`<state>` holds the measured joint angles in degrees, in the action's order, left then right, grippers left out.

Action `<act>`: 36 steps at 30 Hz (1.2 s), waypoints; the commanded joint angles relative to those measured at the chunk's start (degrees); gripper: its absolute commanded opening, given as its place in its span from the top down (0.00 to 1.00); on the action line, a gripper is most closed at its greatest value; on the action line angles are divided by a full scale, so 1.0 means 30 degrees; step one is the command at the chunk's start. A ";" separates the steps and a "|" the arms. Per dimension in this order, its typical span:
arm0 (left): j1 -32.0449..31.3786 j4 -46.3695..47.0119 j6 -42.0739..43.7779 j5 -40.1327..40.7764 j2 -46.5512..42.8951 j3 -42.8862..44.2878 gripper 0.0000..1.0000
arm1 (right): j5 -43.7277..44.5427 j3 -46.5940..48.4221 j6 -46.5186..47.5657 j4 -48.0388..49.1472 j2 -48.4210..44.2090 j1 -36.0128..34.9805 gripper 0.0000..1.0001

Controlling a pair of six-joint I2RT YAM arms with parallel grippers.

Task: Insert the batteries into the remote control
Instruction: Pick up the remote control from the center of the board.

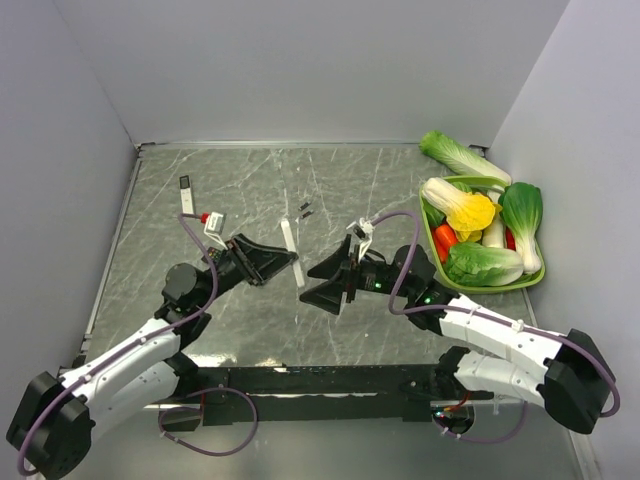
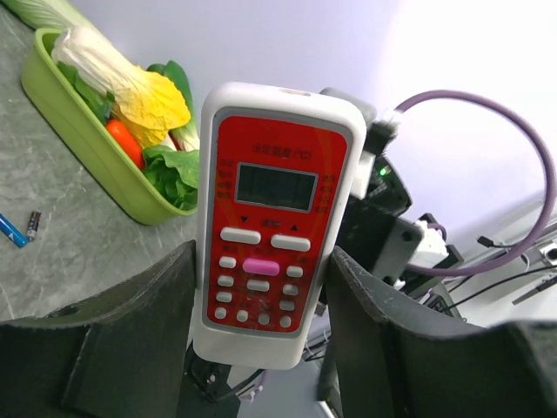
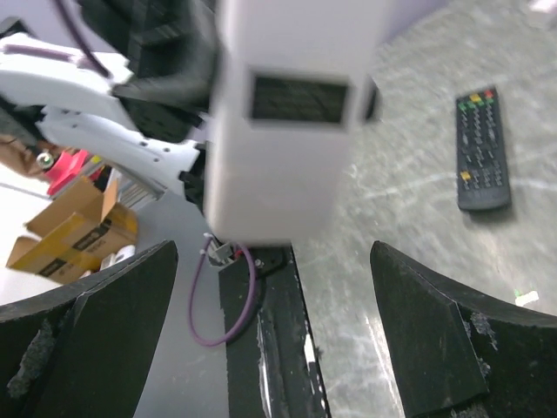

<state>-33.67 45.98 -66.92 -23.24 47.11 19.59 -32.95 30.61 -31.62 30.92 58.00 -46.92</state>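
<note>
My left gripper (image 1: 288, 262) is shut on a white remote (image 1: 289, 240) and holds it upright above the table's middle. In the left wrist view the remote's red button face (image 2: 270, 218) stands between my two fingers (image 2: 130, 331). My right gripper (image 1: 312, 283) is open and empty, just right of the remote. In the right wrist view the remote's white back (image 3: 296, 113), with a dark rectangular recess, sits above the wide-open right gripper (image 3: 278, 348). Tiny dark batteries (image 1: 305, 210) lie on the table beyond the remote; a blue one and a black one show in the left wrist view (image 2: 17, 229).
A black remote (image 1: 185, 189) lies by the left gripper's wrist, also in the right wrist view (image 3: 483, 148). A green basket (image 1: 530, 278) of toy vegetables stands at the right, with a bok choy (image 1: 455, 152) behind it. Grey walls enclose the table.
</note>
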 commanded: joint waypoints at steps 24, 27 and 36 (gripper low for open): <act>-0.1521 -0.8489 0.5369 0.3994 -0.2724 0.3423 0.01 | -0.0127 0.3739 0.5171 -0.5254 0.0267 -0.0181 0.96; -0.1521 -1.1509 0.5431 0.5459 -0.2990 0.4362 0.01 | 0.2335 0.4706 0.7311 -0.8600 0.0267 -0.0648 0.98; -0.2369 -1.2716 0.4141 0.7332 -0.1380 0.4894 0.02 | 1.0597 0.7343 1.0157 -1.2678 0.2375 -0.3343 0.99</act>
<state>-39.40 11.60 -53.63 -6.76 41.17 32.80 -14.48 48.40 -6.55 -1.72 62.89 -54.13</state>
